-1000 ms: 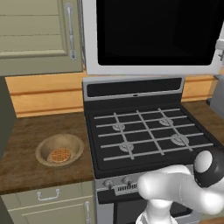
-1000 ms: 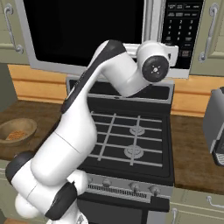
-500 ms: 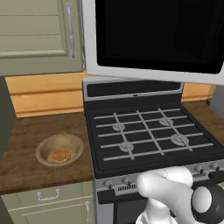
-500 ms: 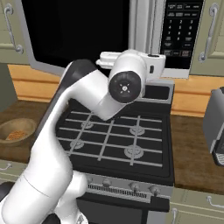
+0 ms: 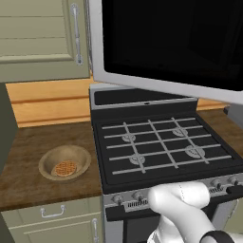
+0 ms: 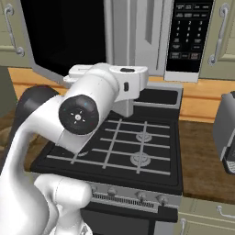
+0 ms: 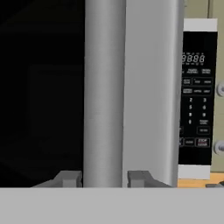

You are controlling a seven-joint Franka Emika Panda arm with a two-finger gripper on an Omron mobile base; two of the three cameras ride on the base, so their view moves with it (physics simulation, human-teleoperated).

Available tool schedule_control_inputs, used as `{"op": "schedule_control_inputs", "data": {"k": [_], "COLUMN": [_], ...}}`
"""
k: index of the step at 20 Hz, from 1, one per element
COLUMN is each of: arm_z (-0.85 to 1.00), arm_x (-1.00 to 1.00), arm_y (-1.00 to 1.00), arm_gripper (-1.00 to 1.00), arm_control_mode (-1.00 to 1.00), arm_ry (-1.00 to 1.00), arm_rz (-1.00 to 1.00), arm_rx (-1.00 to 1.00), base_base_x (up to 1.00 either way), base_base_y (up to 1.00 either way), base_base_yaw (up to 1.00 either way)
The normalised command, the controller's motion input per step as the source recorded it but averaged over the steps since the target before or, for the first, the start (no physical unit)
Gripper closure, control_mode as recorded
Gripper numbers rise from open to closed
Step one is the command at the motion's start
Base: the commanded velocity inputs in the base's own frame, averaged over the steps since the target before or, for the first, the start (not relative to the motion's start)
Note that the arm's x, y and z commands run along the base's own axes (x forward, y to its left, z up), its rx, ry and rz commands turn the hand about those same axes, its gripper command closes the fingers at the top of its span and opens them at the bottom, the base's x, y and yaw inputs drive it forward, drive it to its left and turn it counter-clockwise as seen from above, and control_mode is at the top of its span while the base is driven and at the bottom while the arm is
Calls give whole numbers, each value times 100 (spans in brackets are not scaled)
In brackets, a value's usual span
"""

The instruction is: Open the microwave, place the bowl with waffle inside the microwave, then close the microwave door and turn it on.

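Microwave [image 6: 183, 36]: mounted above the stove [image 5: 161, 147], dark button panel [image 7: 197, 96] at its right side. Door [image 5: 166, 42]: swung partly out over the stove, black glass facing the room, hinged at the left; its vertical bar handle [image 7: 104, 92] stands at the free edge. Gripper [image 7: 104, 178]: up at the door's free edge, one finger [image 7: 68, 178] on each side of the handle; the fingers stand close against the bar, though whether they clamp it or merely flank it cannot be told. Arm [image 6: 87, 110]: white, reaching up from the base across the front of the stove toward the door. Bowl [image 5: 64, 161]: tan, round, sitting on the dark wooden counter [image 5: 28, 156] left of the stove, well apart from the gripper. Waffle [image 5: 64, 169]: orange-brown with a grid pattern, lying flat on the bowl's floor. Cabinet [image 5: 42, 38]: olive, upper left, door closed, beside the microwave. Toaster-like grey appliance [image 6: 226, 133]: on the counter right of the stove.
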Motion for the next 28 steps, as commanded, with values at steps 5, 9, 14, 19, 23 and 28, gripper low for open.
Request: {"op": "schedule_control_inputs", "data": {"k": [5, 9, 14, 19, 23, 28], "arm_z": [0, 0, 0, 0, 0, -1], "arm_x": [-38, 0, 0, 0, 0, -4], "arm_y": [35, 0, 0, 0, 0, 4], "arm_gripper": [100, 100, -100, -100, -100, -100], "arm_control_mode": [-100, -100, -100, -100, -100, -100], "arm_ry": [0, 0, 0, 0, 0, 0], "arm_rz": [0, 0, 0, 0, 0, 0], "arm_rx": [-5, 0, 0, 0, 0, 0], "base_base_x": [0, 0, 0, 0, 0, 0], "base_base_y": [0, 0, 0, 0, 0, 0], "base_base_yaw": [0, 0, 0, 0, 0, 0]}}
